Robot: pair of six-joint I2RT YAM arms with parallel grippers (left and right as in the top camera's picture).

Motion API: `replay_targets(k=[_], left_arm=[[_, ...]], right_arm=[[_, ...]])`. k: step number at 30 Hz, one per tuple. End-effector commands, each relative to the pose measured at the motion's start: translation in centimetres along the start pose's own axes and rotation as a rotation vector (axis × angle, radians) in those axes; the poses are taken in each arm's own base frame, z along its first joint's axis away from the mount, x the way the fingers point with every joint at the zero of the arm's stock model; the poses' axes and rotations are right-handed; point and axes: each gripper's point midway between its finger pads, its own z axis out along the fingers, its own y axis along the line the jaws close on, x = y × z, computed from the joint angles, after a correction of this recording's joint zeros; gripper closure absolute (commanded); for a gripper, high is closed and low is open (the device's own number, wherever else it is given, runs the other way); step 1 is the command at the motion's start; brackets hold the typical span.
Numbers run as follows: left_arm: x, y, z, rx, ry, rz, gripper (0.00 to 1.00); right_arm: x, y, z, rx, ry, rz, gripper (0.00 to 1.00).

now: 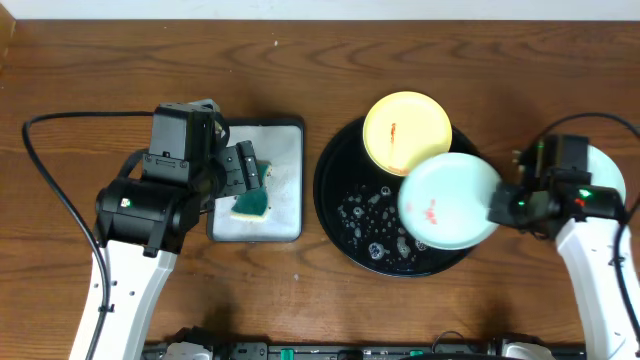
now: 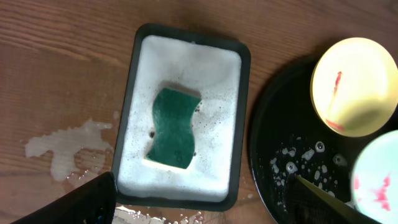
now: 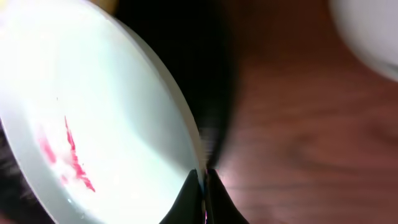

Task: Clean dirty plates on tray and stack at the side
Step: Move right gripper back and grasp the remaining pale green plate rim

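Note:
A pale mint-green plate (image 1: 450,200) with a red smear is held tilted over the right side of the round black tray (image 1: 335,190). My right gripper (image 1: 497,207) is shut on its right rim, which shows clearly in the right wrist view (image 3: 204,186) along with the plate (image 3: 93,112). A yellow plate (image 1: 407,130) with red smears lies at the back of the tray. A second mint plate (image 1: 605,170) lies on the table at the far right, partly under my right arm. My left gripper (image 1: 245,180) is open and empty above the sponge tray (image 2: 199,208).
A green sponge (image 2: 174,127) lies in foam in the rectangular black-rimmed sponge tray (image 2: 134,93), left of the black tray (image 2: 267,137). Foam drops dot the black tray's floor. A puddle (image 2: 62,149) is on the wood left of the sponge tray.

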Motion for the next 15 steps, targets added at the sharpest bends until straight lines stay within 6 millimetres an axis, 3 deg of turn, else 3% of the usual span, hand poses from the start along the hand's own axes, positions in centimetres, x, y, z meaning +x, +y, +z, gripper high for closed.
replay_targets(k=[1,5,9,12,14,15], left_arm=[[-0.6,-0.2,-0.5,0.005,-0.018,0.004,0.14],[-0.6,-0.2,-0.5,0.005,-0.018,0.004,0.14],[-0.6,-0.2,-0.5,0.005,-0.018,0.004,0.14],[-0.6,-0.2,-0.5,0.005,-0.018,0.004,0.14],[-0.6,-0.2,-0.5,0.005,-0.018,0.004,0.14],[-0.6,-0.2,-0.5,0.005,-0.018,0.004,0.14]], right_arm=[[2.8,3.8,1.9,-0.13,0.108,0.04,0.99],[6.0,4.9,6.1,-0.11,0.18,0.144,0.99],[7.5,4.7,9.2,-0.066,0.184,0.219,0.99],[6.5,4.7,9.8,-0.064,0.142,0.238,0.96],[5.1,5.4,9.3,-0.098,0.098,0.196,0.76],[4.2,5.9,8.7,-0.114,0.07,0.145,0.73]])
